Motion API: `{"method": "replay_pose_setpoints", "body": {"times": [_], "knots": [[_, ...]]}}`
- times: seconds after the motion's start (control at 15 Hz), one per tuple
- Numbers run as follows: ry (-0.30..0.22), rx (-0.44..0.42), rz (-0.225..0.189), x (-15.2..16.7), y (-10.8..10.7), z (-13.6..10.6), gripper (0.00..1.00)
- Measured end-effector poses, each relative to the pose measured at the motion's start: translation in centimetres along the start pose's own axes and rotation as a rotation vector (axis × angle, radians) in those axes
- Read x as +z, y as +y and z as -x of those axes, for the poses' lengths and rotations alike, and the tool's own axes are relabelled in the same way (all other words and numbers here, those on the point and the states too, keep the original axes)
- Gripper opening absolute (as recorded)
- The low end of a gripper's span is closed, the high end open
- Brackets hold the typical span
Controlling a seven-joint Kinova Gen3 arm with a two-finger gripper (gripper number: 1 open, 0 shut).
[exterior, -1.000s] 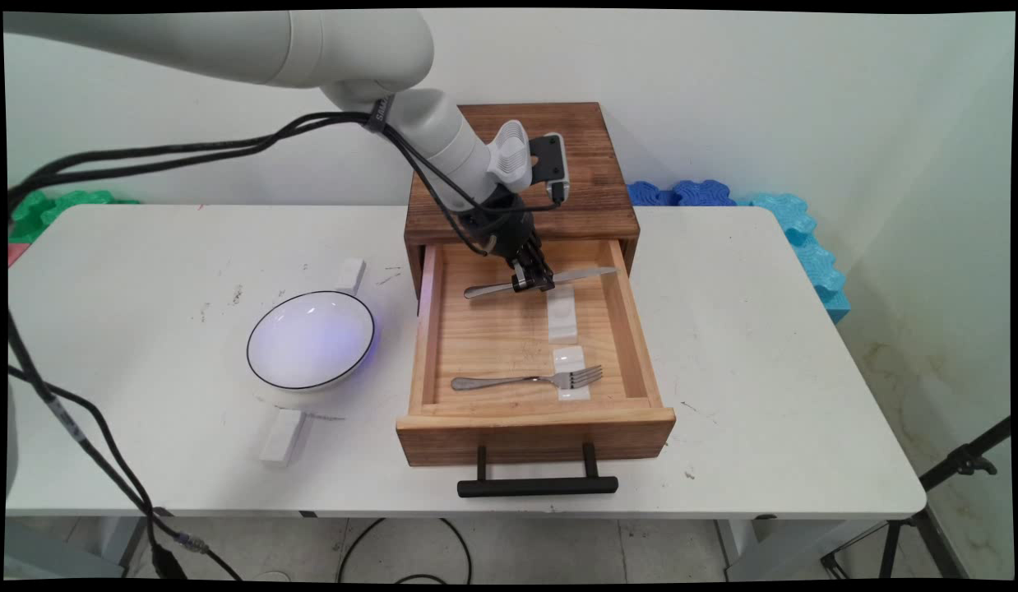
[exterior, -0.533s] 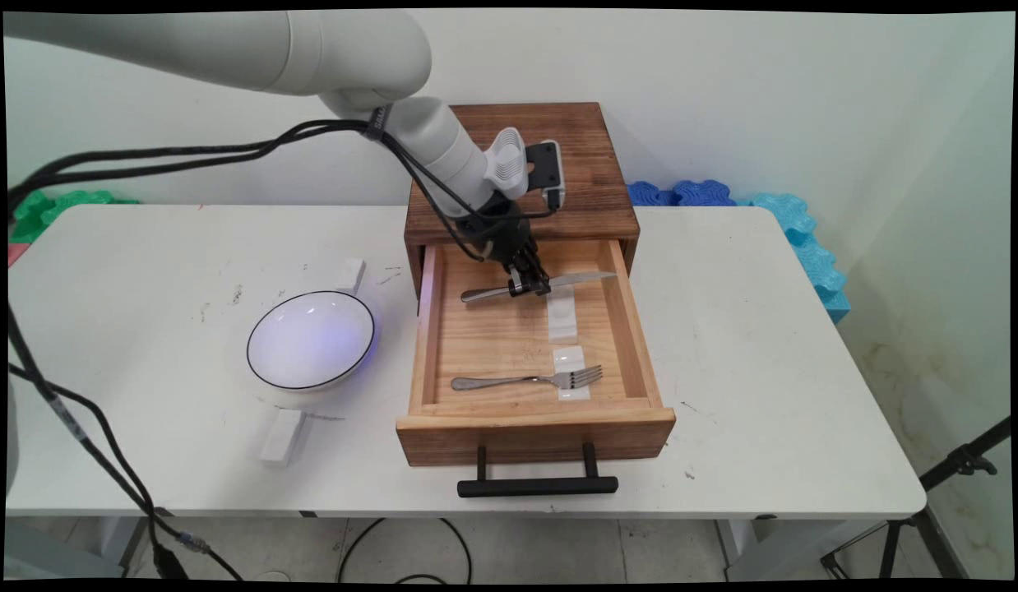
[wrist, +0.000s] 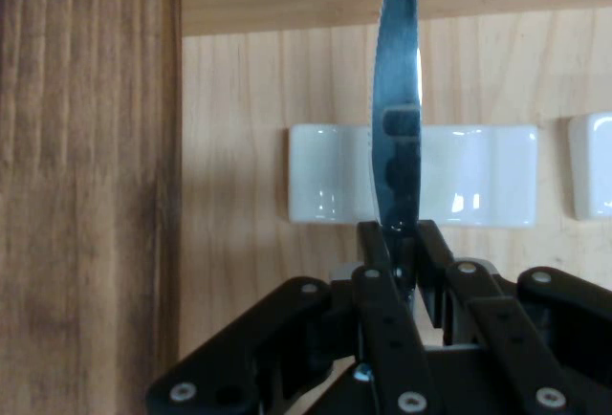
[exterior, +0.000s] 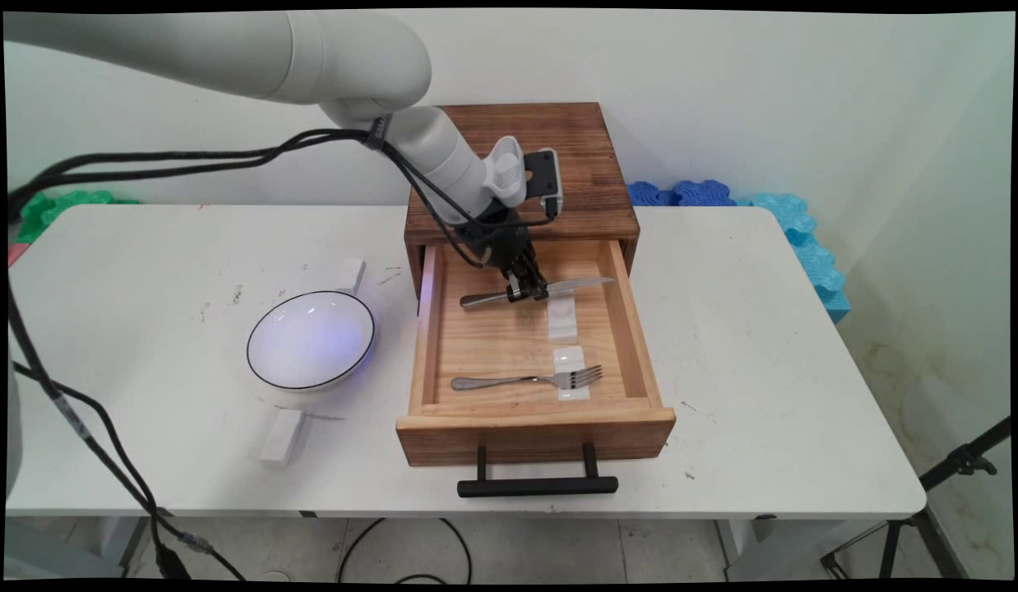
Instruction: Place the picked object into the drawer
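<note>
My gripper point(exterior: 529, 289) point(wrist: 402, 243) is shut on a metal table knife point(exterior: 542, 289), gripping it near the middle. The knife hangs level over the back half of the open wooden drawer point(exterior: 525, 411), just above a white cutlery rest point(exterior: 562, 319). In the hand view the knife's blade point(wrist: 400, 119) points straight up from the closed fingers, with the white cutlery rest point(wrist: 478, 185) behind it. A fork point(exterior: 529, 381) lies in the drawer's front half, its tines on a second white rest point(exterior: 571, 362).
The drawer belongs to a dark wooden cabinet point(exterior: 558, 156) at the table's back. A white bowl point(exterior: 310, 339) with a black rim sits left of the drawer. Small white blocks point(exterior: 282, 436) point(exterior: 351, 275) lie near the bowl. Black cables point(exterior: 188, 156) hang from the arm.
The gripper has moved slightly left with the knife still in it, and the knife has come down a little. The fork and bowl have not moved.
</note>
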Motion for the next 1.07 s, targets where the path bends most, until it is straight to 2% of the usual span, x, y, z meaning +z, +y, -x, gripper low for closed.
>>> {"method": "replay_pose_setpoints", "body": {"times": [0.67,1.07], "knots": [[-0.006,-0.006,0.007,-1.0,1.1,0.4,0.00],[-0.012,-0.009,0.008,0.2,0.9,0.7,0.00]]}}
